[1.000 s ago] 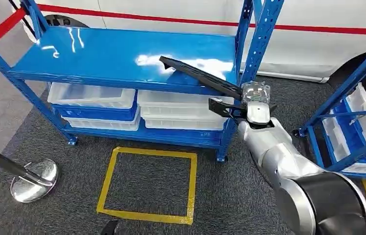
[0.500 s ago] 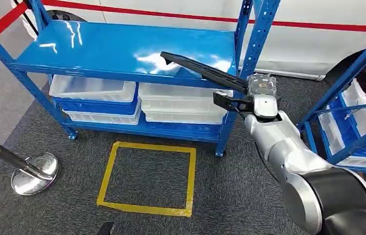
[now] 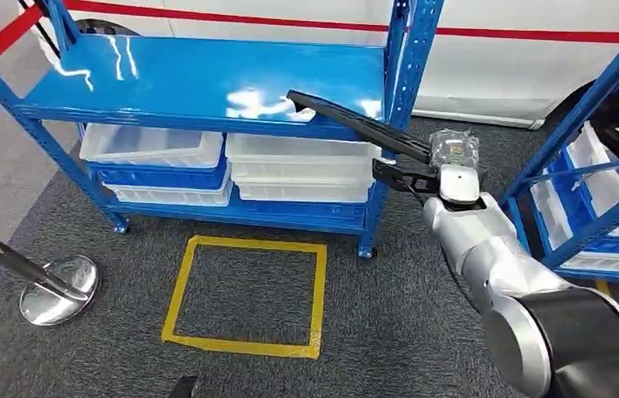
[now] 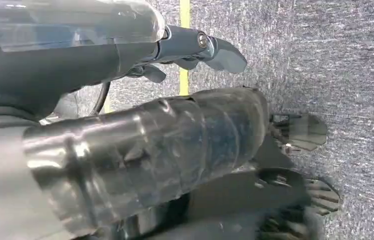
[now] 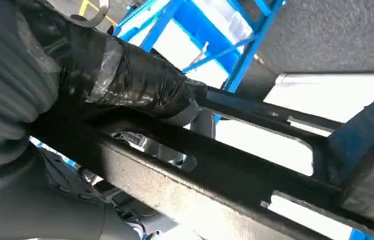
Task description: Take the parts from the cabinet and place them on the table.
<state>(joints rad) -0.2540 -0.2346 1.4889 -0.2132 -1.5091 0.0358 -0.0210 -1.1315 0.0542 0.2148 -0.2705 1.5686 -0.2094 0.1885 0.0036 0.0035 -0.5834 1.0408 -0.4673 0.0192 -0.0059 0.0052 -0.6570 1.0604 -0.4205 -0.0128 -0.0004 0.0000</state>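
**Part held over shelf edge, view drifting right**

While the right hand [image 3: 455, 170] grips the long black part [image 3: 355, 124], head view has the part's far end over the blue shelf [image 3: 190, 79]; against earlier frames the whole scene has slid, so the camera moved. Placement is still to come.

Left wrist: left hand [image 4: 195, 47] hangs above carpet, fingers loosely apart, holding nothing.

Right wrist: fingers [image 5: 139, 80] wrap the part.

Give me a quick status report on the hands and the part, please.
Right hand holds long black part over blue shelf. Left hand hangs empty over carpet. Shelf upright stands close beside the part.
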